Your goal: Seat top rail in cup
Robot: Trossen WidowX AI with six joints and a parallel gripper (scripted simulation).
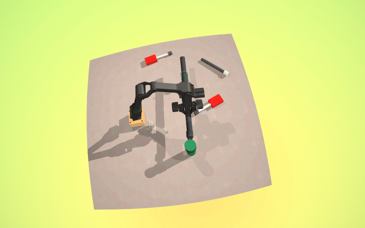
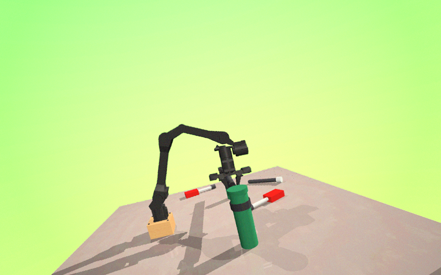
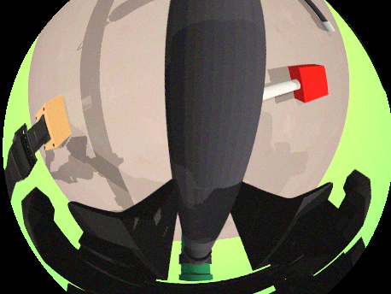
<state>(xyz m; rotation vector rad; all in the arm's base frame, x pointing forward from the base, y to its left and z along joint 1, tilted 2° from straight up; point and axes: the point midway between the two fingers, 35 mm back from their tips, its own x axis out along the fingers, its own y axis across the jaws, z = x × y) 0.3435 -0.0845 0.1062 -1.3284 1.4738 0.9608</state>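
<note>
Wrist: smooth dark cylindrical rail (image 3: 215,94)

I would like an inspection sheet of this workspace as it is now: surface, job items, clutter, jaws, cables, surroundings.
Surface: brownish table, crossed by arm shadows.
Job's things: dark rail runs through the green loop cap; its near end meets the rail-end cup by the green post. Dark brace band sits high, just under the post cap. How deep the end sits cannot be told.
Clutter: two red-handled tools, one dark rod with white tip, all lying apart from the rail.
Grippers: gripper, jaws closed on the rail.
Cables: nothing seen.
Surroundings: plain green-yellow backdrop, nothing seen.
</note>
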